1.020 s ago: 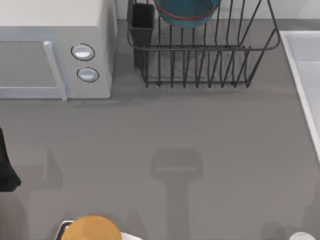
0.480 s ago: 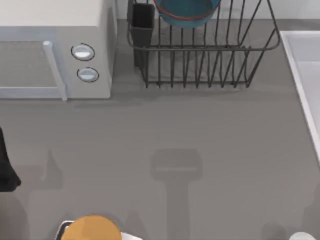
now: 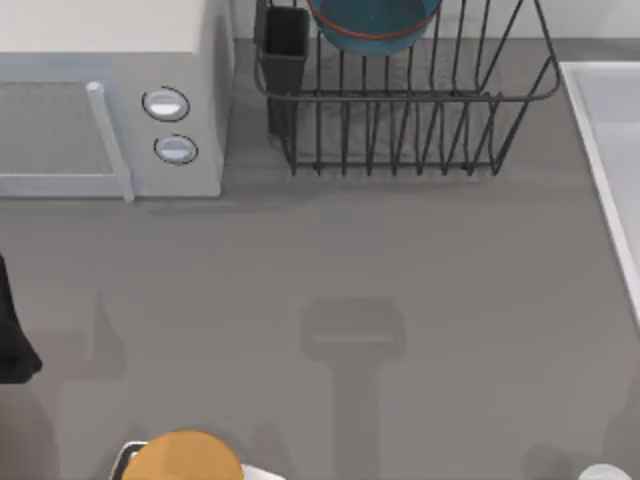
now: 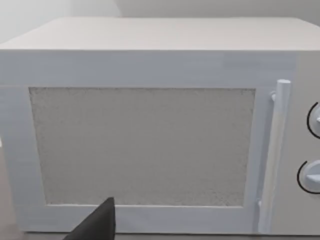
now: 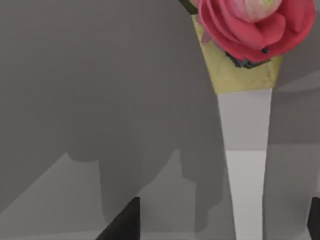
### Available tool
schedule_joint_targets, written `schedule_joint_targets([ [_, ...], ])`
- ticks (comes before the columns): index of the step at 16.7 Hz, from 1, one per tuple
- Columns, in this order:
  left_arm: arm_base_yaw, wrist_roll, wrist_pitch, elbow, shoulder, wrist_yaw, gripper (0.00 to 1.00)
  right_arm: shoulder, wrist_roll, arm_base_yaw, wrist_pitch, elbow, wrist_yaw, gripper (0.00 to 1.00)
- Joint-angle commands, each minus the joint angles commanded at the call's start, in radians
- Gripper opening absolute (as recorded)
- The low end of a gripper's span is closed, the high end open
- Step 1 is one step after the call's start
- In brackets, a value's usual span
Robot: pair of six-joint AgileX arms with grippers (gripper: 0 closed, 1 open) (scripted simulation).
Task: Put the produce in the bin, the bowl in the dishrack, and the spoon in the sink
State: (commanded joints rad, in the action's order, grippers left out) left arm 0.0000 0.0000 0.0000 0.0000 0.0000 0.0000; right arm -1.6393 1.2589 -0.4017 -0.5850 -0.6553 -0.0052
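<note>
Bowl (image 3: 372,22), blue-teal with a thin reddish-brown rim, sits inside the dishrack (image 3: 410,100) at the far edge of the table, near the rack's left end beside the black utensil cup (image 3: 285,45). Dark wire bars stand upright around it. Sink (image 3: 612,150), pale with a raised straight rim, lies along the table's right side, just right of the rack. White microwave (image 3: 105,95) stands at far left, door handle and two round knobs facing the near side; the rack is just beside it. Grey tabletop (image 3: 400,260) between. Orange round object (image 3: 182,458) at the near edge, left of centre. Left arm: a dark part of it shows at the table's left edge (image 3: 12,330), well apart from the bowl; left wrist view faces the microwave door (image 4: 142,145) close up, one dark fingertip (image 4: 100,222) at the frame edge, so cannot tell whether this claw is apart or together. Right wrist view: right gripper (image 5: 222,220) hangs with its two dark fingertips spread wide apart, nothing between them, over grey surface, with a pink flower (image 5: 255,25) in a tall white vase (image 5: 245,165) ahead of it.
</note>
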Motion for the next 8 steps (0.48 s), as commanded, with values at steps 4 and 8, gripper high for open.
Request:
schedule_joint_targets([
  [4, 0.000, 0.000, 0.000, 0.000, 0.000, 0.000, 1.00, 0.000, 0.000, 0.000, 0.000, 0.000, 0.000, 0.00],
  [8, 0.000, 0.000, 0.000, 0.000, 0.000, 0.000, 1.00, 0.069, -0.040, 0.003, -0.107, -0.038, 0.000, 0.00],
])
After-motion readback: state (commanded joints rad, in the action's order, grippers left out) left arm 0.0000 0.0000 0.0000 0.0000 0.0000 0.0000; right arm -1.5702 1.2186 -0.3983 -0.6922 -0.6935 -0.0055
